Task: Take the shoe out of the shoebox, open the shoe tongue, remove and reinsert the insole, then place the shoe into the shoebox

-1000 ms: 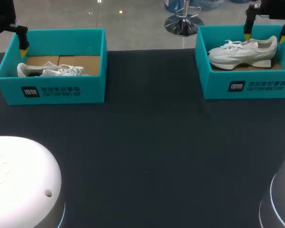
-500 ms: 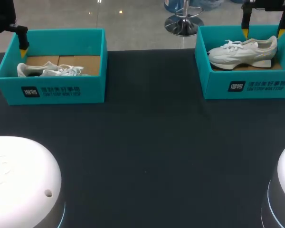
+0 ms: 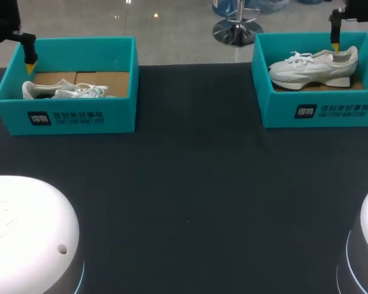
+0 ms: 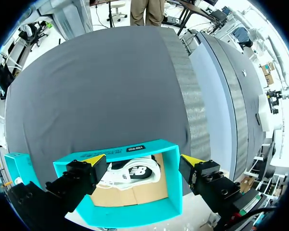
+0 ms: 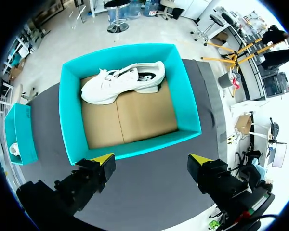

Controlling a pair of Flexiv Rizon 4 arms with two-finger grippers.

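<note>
Dark grey cloth-covered table (image 3: 190, 184) carries everything. Right gripper (image 5: 150, 161) hangs above the right-hand teal cardboard shoebox (image 5: 71, 110), fingers wide apart and empty, probably poised to descend on the white lace-up sneaker (image 5: 123, 82) lying inside along that box's wall farthest from the gripper. Left gripper (image 4: 143, 161), likewise spread and empty, hangs well apart from that box, over a second teal shoebox (image 4: 173, 183).
</note>
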